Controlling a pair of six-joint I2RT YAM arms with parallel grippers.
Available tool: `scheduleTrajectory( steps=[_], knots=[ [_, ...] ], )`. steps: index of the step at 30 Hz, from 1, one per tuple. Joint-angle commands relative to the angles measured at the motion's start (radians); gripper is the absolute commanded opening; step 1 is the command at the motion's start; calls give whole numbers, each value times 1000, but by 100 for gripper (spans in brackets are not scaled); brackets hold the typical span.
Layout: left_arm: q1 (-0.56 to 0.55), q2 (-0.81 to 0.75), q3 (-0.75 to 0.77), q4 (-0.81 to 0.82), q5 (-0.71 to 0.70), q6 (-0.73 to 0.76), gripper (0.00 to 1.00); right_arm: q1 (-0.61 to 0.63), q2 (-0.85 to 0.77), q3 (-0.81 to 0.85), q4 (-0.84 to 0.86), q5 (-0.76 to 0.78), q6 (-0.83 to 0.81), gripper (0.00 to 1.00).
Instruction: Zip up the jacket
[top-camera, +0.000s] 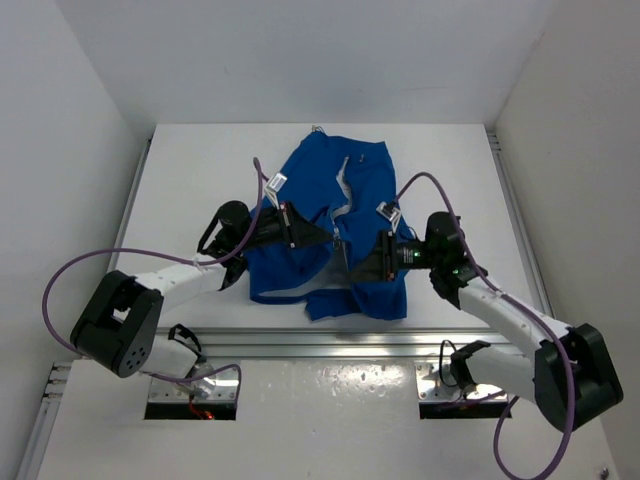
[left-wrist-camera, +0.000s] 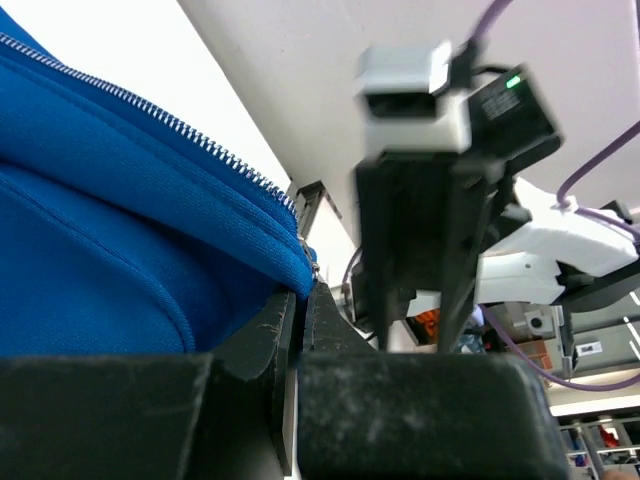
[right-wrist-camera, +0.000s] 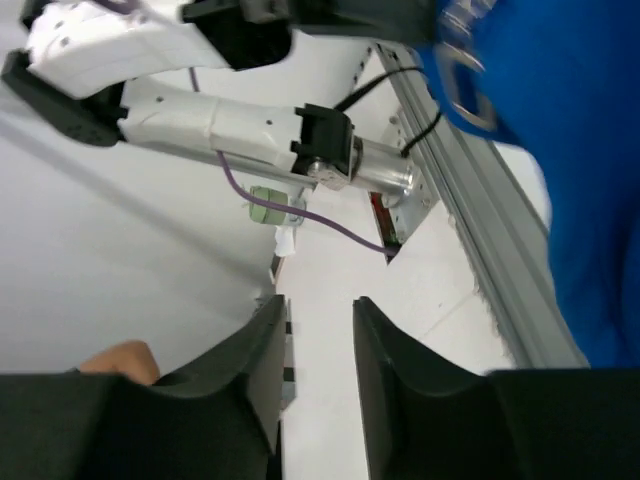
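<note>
Jacket (top-camera: 318, 190) spread on table (top-camera: 200, 190) between both arms (front parted, pale lining showing), left gripper (left-wrist-camera: 300, 305) clenched on its zipper edge, right gripper (right-wrist-camera: 318, 315) jaws apart, grasping nothing

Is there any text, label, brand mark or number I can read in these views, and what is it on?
No text reads clearly in any view.
Pale marks on the jacket, right wrist view: too blurred to tell if they are lettering.
Small white tags on background gear, left wrist view: too small to read.
</note>
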Motion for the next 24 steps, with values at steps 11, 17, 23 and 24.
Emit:
scheduleTrajectory(
  steps=[11, 17, 23, 24],
  knots=[
    [6, -7, 17, 148, -26, -91, 0, 5, 160, 43, 201, 171, 121, 54],
    [6, -7, 8, 157, -26, -110, 0, -4, 212, 107, 265, 187, 131, 54],
    [6, -7, -3, 157, -35, -119, 0, -15, 217, 141, 291, 187, 124, 50],
    [6, -7, -3, 157, -35, -119, 0, -18, 220, 144, 297, 187, 124, 50]
  ],
)
